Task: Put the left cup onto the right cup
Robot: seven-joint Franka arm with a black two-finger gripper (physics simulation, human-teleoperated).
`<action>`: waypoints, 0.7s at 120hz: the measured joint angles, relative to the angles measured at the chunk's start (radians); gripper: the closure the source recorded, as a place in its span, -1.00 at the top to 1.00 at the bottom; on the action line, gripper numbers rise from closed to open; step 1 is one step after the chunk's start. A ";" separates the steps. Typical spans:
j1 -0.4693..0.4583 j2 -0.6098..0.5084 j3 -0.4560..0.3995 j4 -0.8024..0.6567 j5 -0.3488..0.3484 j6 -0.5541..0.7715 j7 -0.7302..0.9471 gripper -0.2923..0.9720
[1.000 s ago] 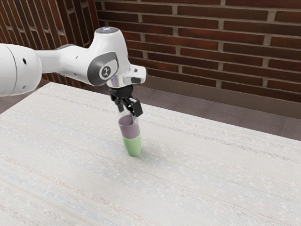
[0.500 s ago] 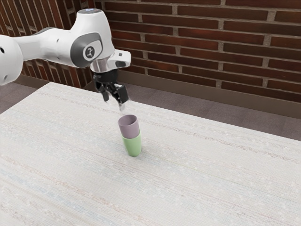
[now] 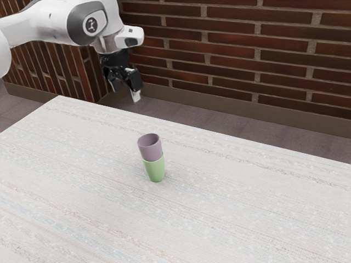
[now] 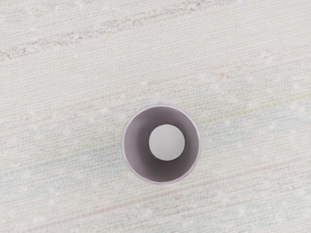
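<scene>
A mauve cup (image 3: 149, 146) sits nested upright in a green cup (image 3: 154, 169) near the middle of the pale table (image 3: 247, 208). My gripper (image 3: 128, 86) hangs high above the table, up and toward the exterior view's left of the stacked cups, open with nothing between its fingers. From the wrist view I look straight down into the mauve cup (image 4: 161, 143), its pale bottom showing inside the rim.
A brick wall (image 3: 247, 49) runs behind the table, and a dark floor strip lies between them. The table's far edge passes under my gripper.
My gripper let go of the mauve cup, leaving it on the green cup, then rose and drew back toward the exterior view's upper left.
</scene>
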 joint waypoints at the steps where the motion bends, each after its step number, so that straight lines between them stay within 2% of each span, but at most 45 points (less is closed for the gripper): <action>1: 0.000 -0.001 0.000 0.001 0.000 -0.002 0.000 0.54; 84: 0.000 -0.016 0.000 0.006 0.002 -0.049 0.003 0.54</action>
